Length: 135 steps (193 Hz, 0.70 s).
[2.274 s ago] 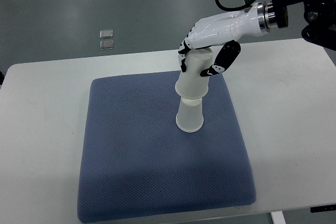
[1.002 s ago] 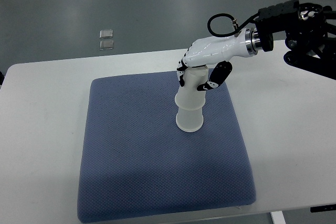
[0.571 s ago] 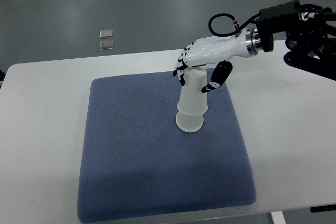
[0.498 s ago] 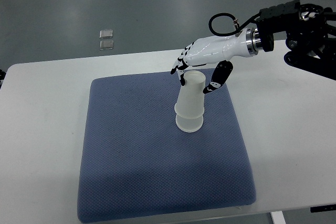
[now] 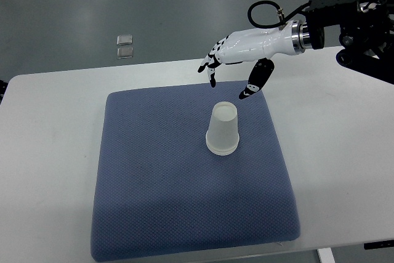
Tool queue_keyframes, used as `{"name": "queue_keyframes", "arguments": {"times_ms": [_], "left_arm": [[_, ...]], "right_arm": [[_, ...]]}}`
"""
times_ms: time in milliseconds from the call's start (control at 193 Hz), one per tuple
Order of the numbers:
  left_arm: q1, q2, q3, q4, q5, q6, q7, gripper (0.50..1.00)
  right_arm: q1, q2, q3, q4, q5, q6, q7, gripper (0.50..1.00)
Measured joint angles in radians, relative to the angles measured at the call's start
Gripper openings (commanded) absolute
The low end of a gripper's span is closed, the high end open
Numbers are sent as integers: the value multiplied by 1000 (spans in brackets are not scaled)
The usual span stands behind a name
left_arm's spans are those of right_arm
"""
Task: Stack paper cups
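- Standing upside down near the middle of the soft blue square cushion (image 5: pixel 154 214) is a small stack of white paper cups (image 5: pixel 222 129), with the wide rims down on the cloth and the small flat bottom facing up.
- The cushion lies on a white table (image 5: pixel 49 152).
- The robot's white and black right hand (image 5: pixel 237 66) hangs in the air above and a little behind the cups, not touching them.
- Its fingers (image 5: pixel 209 66) are spread apart, the thumb (image 5: pixel 255 81) points down, and it holds nothing.
- The left hand does not show at all.
- Paper cups like these are likely very light and thin, so a hard squeeze would probably dent them.
- A small bump could tip the stack, since it seems to weigh almost nothing.
- The sides look smooth and slanted, so fingers may slip upward.
- A good place to hold is likely around the sides near the top, gently.
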<state>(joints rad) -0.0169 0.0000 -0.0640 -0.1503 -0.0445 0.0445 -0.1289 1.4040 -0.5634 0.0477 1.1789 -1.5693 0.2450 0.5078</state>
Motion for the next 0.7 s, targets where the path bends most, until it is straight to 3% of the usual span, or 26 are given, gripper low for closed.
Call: {"name": "queue_keyframes", "arguments": {"times_ms": [197,514,701], "left_arm": [[0,0,0,0,0,0,0,1000],[0,0,0,0,0,0,0,1000],[0,0,0,0,0,0,0,1000]], "right_arm": [[6,16,144,-110,32,-4,-1,901],[7,60,288,-285,392,-25,-69,901],[-8,71,301,-376,680,-105,-95,901]]}}
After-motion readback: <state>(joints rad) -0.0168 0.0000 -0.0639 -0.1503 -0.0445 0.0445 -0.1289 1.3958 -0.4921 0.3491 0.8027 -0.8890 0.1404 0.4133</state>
